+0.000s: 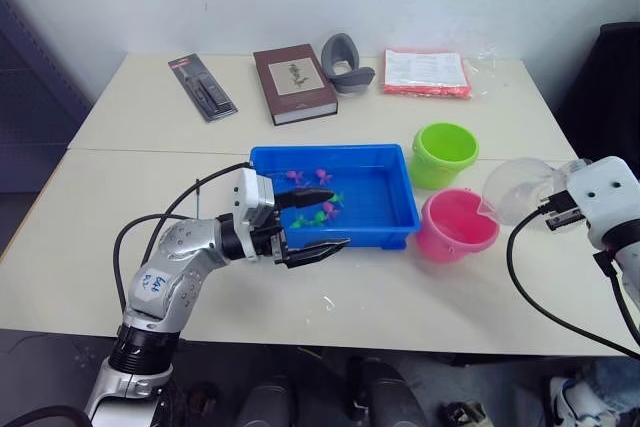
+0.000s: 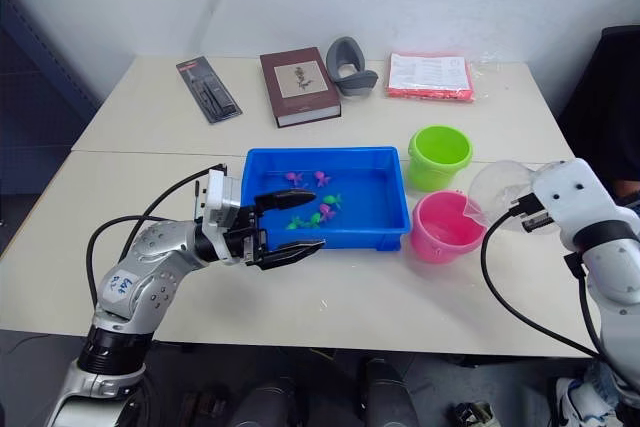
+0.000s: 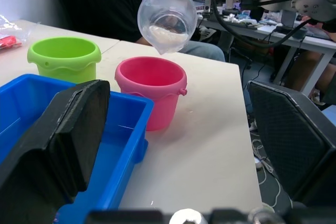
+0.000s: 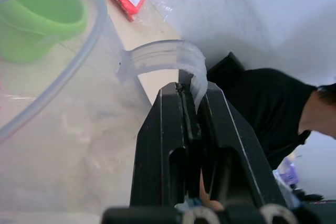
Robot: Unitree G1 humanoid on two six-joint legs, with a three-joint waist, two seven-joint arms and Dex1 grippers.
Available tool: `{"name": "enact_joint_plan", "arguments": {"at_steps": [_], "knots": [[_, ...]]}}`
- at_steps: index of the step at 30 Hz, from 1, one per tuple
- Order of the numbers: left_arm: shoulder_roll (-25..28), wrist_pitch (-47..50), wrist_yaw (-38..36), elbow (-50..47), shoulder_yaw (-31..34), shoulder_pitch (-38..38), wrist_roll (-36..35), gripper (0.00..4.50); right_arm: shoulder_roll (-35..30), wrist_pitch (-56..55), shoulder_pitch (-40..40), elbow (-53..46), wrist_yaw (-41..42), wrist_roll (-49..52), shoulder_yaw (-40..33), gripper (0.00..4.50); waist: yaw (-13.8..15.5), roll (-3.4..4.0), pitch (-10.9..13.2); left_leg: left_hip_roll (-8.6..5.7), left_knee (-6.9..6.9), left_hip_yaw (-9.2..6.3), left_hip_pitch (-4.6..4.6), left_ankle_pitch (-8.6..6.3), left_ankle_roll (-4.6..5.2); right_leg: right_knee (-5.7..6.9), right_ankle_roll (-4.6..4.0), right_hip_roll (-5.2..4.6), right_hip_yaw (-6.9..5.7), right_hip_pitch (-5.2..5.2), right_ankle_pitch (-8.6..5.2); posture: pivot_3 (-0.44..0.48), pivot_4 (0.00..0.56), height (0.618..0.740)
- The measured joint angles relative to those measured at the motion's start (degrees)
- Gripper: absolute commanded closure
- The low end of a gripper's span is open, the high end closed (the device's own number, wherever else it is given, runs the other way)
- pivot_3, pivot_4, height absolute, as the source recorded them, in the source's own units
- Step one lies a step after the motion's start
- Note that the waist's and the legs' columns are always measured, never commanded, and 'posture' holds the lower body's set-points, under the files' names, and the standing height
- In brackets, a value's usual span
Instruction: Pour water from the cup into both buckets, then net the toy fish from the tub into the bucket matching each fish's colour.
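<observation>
Clear cup tipped over pink bucket; right fingers clamped on handle; left fingers apart.

- Lighting is bright, even and diffuse, from overhead; no hard glare on the table.
- Shadows are soft and short: faint ones lie under the tub and buckets.
- Head views are sharp, with slight darkening at the corners.
- Wrist views blur the near fingers; the cup is close and hazy.
</observation>
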Motion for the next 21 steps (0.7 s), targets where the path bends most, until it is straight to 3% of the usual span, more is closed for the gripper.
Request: {"name": "enact_joint_plan", "arguments": {"at_steps": [12,21], "knots": [[-0.88,-0.74,0.02,0.43,-1.08,0.00,0.98,0.00,-0.07,-10.90,-0.75,5.56,0.59,-12.24,2.57,4.44,-0.02,0.00,0.00,-0.01,0.00,0.01,0.00,0.01,0.00,-0.01,0.01,0.00,0.00,0.00,0.01,0.000,0.150,0.740],[-0.96,-1.54,0.08,0.47,-1.19,0.00,1.51,0.00,1.96,-14.16,-0.72,5.86,1.00,-14.47,2.53,4.44,-0.03,0.00,0.00,-0.01,0.00,0.01,0.01,0.02,-0.01,0.00,0.01,0.00,0.00,0.00,0.01,0.000,0.150,0.740]]}}
